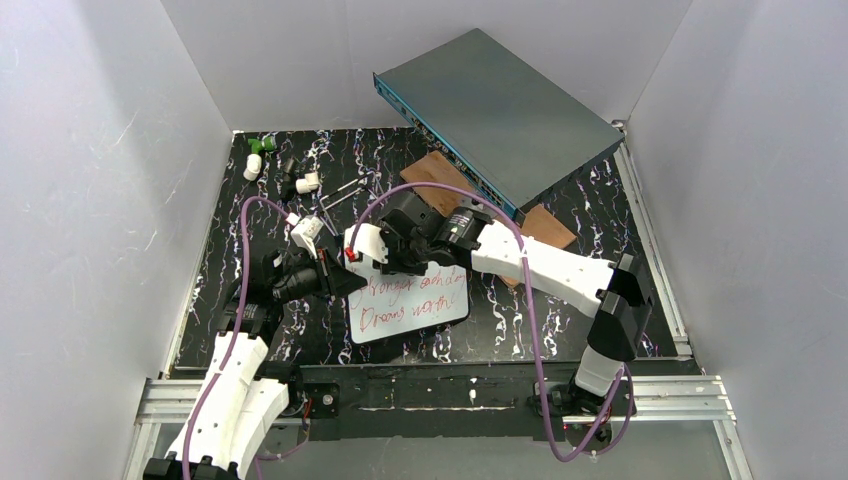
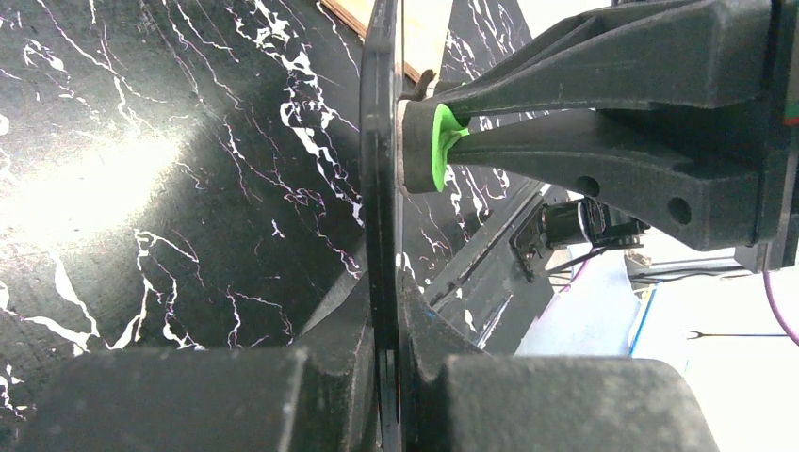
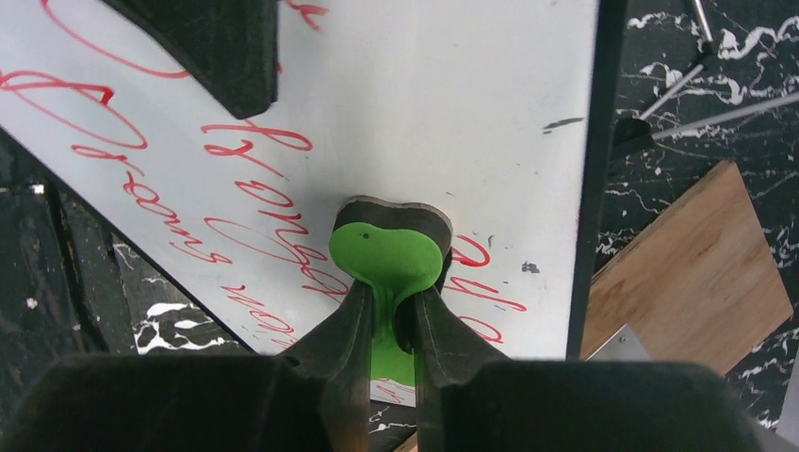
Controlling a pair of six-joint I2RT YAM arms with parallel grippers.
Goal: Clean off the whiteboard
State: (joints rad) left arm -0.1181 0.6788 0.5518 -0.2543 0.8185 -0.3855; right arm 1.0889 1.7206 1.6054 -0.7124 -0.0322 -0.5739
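A grey-teal metal box (image 1: 500, 105) lies partly over a wooden plank (image 1: 437, 172) on the black marbled table (image 1: 595, 205).

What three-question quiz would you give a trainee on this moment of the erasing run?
1. True or false: the whiteboard has already been wiped blank.
2. What is the right hand shut on?
A. a green eraser pressed to the board's face
B. a wooden plank
C. a red marker
3. Fill in: the left hand is clamped on the whiteboard's ____, so its wrist camera sees the board side-on.

Key:
1. False. Red handwriting still covers it.
2. A
3. edge
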